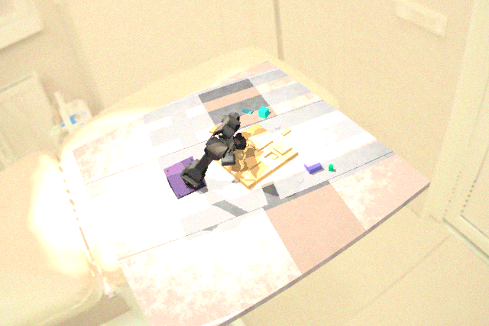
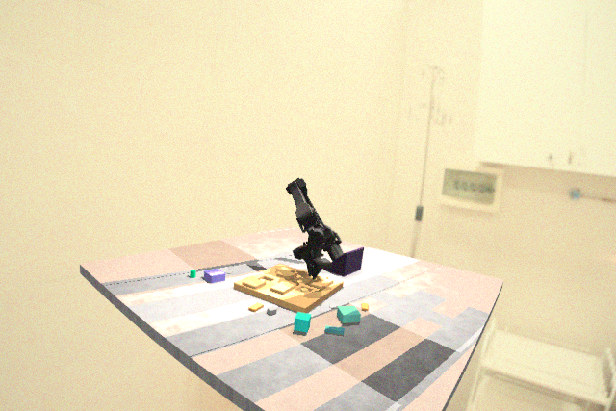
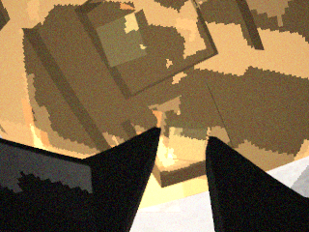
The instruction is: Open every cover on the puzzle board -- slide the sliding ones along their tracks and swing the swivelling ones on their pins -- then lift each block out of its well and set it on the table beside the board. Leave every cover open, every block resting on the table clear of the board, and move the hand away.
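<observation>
The yellow-orange puzzle board (image 1: pixel 257 129) (image 2: pixel 308 303) (image 3: pixel 275 55) lies flat in front of the arm. A raised cover (image 1: pixel 283 149) (image 2: pixel 282 287) sits on its far side. In the wrist view, another cover (image 3: pixel 166 179) lies at the board's near edge, with a small pale knob (image 3: pixel 185 145) on top. My gripper (image 2: pixel 313 275) (image 3: pixel 183 138) is low over this part, partly open, with one fingertip at each side of the knob; contact cannot be told. A framed greenish square (image 3: pixel 121 41) shows farther in. The arm and shadows hide much of the board in the top and exterior views.
Purple block (image 1: pixel 312 168) (image 2: pixel 214 275) and small green piece (image 1: pixel 331 167) (image 2: pixel 192 273) lie beyond the board. Teal cube (image 1: pixel 263 112) (image 2: pixel 301 322), flat teal piece (image 1: pixel 247 111) (image 2: pixel 334 330), pale teal block (image 2: pixel 347 315), grey piece (image 2: pixel 271 311) and yellow piece (image 1: pixel 286 132) (image 2: pixel 255 307) lie along one side.
</observation>
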`<action>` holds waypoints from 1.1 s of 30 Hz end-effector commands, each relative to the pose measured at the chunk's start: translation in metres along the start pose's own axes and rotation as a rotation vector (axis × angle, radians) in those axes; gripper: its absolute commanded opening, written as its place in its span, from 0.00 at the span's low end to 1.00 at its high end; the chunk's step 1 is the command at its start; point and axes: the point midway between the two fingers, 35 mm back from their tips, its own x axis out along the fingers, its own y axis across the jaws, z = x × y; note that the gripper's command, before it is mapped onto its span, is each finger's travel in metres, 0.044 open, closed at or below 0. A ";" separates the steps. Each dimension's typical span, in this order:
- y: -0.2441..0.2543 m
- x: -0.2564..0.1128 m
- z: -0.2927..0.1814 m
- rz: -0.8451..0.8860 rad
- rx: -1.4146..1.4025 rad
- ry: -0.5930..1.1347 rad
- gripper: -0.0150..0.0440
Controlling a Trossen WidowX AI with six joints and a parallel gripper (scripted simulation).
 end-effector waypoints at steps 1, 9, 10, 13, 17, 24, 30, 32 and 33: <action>0.000 0.000 0.000 0.001 0.000 0.000 0.45; 0.000 0.000 0.000 0.001 0.000 0.000 0.39; 0.000 0.000 0.000 0.001 0.000 0.000 0.39; 0.000 -0.003 0.000 0.001 0.000 0.000 0.39; 0.001 -0.008 0.000 0.001 -0.001 0.000 0.39; 0.001 -0.017 0.000 0.001 -0.002 0.000 0.39; 0.001 -0.025 0.000 0.000 -0.004 0.000 0.39; 0.001 -0.028 0.000 0.000 -0.004 0.000 0.39; 0.001 -0.029 0.000 0.000 -0.004 0.000 0.39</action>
